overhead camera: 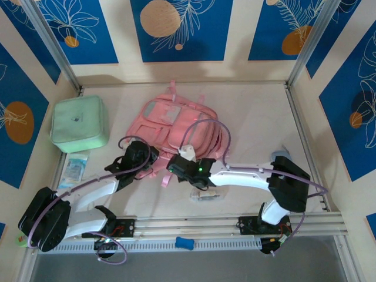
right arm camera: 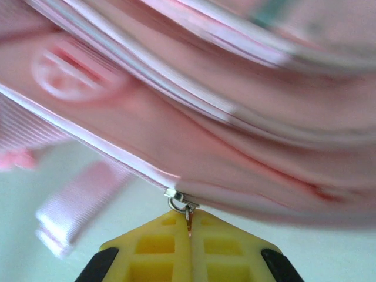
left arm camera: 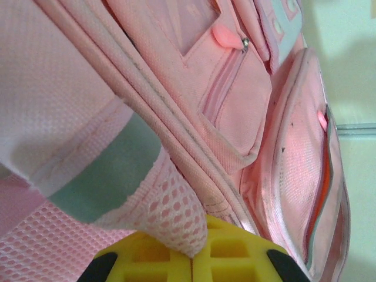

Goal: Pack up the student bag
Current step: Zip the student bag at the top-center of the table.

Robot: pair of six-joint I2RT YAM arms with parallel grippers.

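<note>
The pink student bag (overhead camera: 176, 129) lies flat in the middle of the table, front pockets up. My left gripper (overhead camera: 148, 160) sits at its near left edge, shut on a fold of the bag's pink mesh side pocket (left arm camera: 176, 214) between the yellow fingers. Next to it, my right gripper (overhead camera: 176, 166) is at the bag's near edge, shut on the metal zipper pull (right arm camera: 182, 202) of the bag's main zip. In the left wrist view a front pocket with a pink zip tab (left arm camera: 226, 36) fills the upper part. A pink strap (right arm camera: 76, 202) hangs left in the right wrist view.
A mint green square zip case (overhead camera: 79, 123) lies at the left, with a small clear packet (overhead camera: 74, 169) in front of it. A small clear item (overhead camera: 205, 195) rests under the right arm. A blue object (overhead camera: 184, 242) sits on the near rail. Metal frame rails border the table.
</note>
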